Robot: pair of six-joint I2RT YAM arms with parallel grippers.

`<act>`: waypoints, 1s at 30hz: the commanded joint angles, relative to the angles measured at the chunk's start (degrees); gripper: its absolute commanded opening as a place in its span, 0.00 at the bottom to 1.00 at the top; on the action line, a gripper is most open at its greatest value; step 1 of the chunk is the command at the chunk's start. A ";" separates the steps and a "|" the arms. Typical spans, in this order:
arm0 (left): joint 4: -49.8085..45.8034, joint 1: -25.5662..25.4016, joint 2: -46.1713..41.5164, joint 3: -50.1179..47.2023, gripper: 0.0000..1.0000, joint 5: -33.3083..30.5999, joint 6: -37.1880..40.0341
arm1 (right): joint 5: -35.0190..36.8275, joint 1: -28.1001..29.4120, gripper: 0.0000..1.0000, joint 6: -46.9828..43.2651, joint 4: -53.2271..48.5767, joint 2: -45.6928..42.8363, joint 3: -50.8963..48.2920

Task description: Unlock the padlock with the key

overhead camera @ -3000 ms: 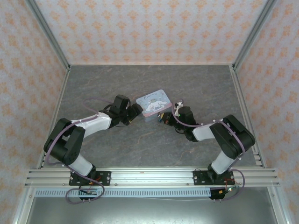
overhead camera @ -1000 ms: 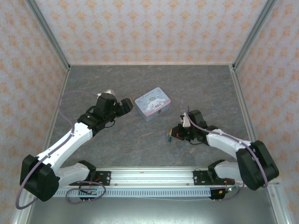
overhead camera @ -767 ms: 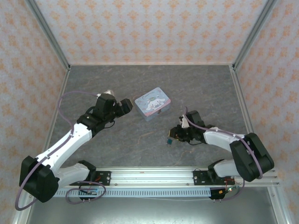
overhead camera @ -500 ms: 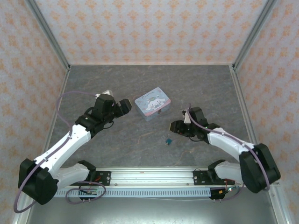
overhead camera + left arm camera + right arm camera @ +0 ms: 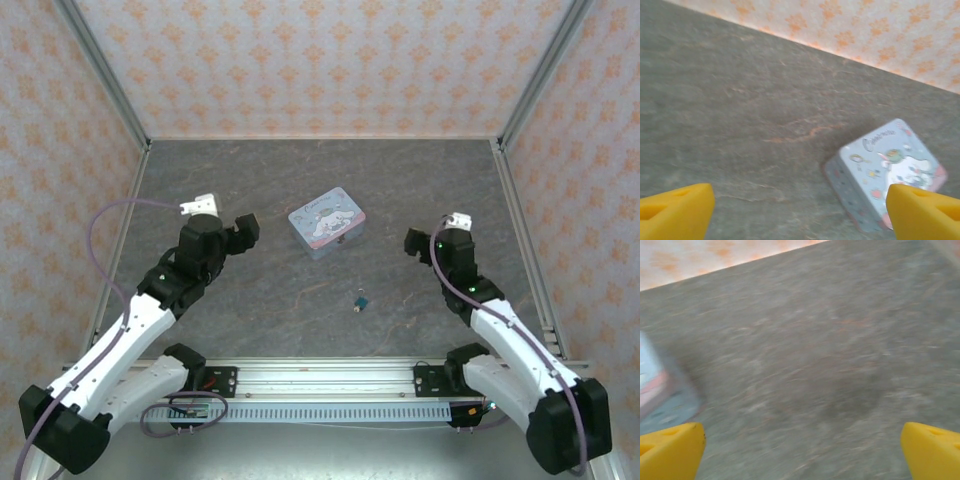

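Landmark: the pastel tin [image 5: 327, 222], lying flat near the middle of the desk [image 5: 250, 180].
Padlock: the padlock [image 5: 361, 300] lies on the desk on the near side of the tin, a little to its right, apart from it and touching no arm.
Key: too small to tell apart from the padlock; a dark speck touching the padlock's near end may be the key, but I cannot say it for sure.
Left fingers: the left fingers [image 5: 675, 207] are spread wide and hold nothing; they hang to the left of the tin, near it, and point toward it.
Right fingers: the right fingers [image 5: 932, 447] are also spread wide and hold nothing; they hang to the right of the tin, about level with its near edge.
Padlock and fingers: the padlock lies between the 2 arms, nearer to the arm bases than the tin, and well apart from both pairs of fingers.
Progress: whether the lock is opened cannot be read at this size. Nothing is held, so I judge either the work is finished or the whole grasp is to do.
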 commanded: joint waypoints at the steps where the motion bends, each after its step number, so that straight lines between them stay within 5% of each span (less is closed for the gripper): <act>1: 3.04 0.66 0.06 -3.39 0.89 -11.28 8.62 | -0.94 -6.82 0.99 -3.96 3.81 4.89 0.90; 7: 5.37 1.64 1.20 -6.69 0.90 -18.93 15.50 | -2.70 -11.34 0.99 -7.19 23.11 15.25 -3.45; 21: 34.22 13.28 7.95 -21.33 0.90 -14.48 18.92 | -15.33 -16.46 0.99 -10.82 56.48 36.58 -7.42; 30: 50.20 20.71 17.39 -24.93 0.90 -7.11 19.30 | -17.39 -16.72 0.99 -11.97 49.82 36.36 -4.38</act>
